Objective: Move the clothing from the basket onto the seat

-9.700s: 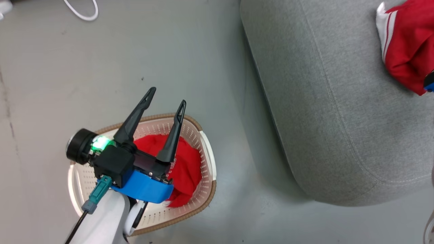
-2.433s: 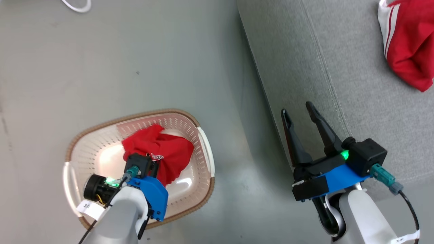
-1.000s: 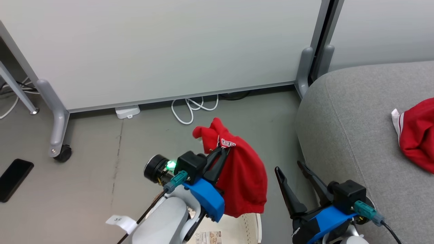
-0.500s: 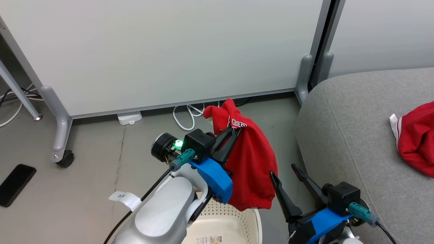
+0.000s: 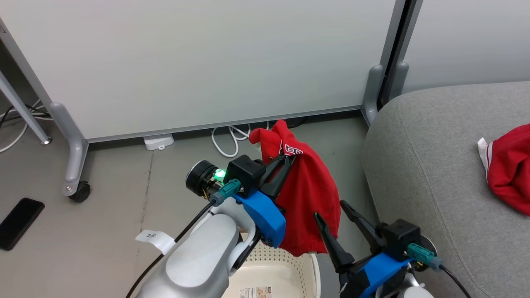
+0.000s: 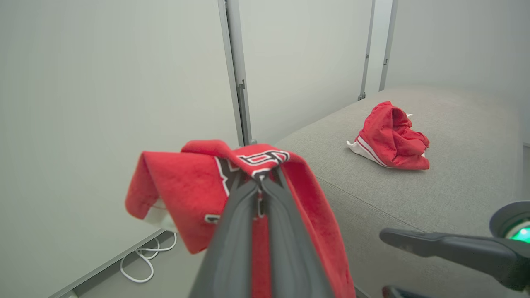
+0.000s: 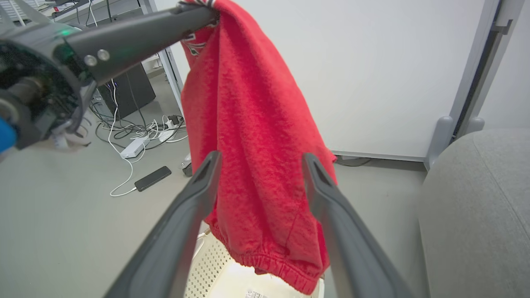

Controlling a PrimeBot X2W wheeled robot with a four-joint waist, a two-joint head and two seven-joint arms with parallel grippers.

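Grip: clamps left gripper (image 5: 287, 158) on soft red letter-printed garment (image 5: 308, 194) above cream perforated plastic basket (image 5: 290, 269) — holds right gripper (image 5: 330, 209) fingers spread wide near its hem.

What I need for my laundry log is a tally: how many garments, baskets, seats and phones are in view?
Red garments: 2 (printed garment held in the left tool; striped garment lying on the seat)
Basket: 1
Seat: 1
Phone: 1
Total: 5
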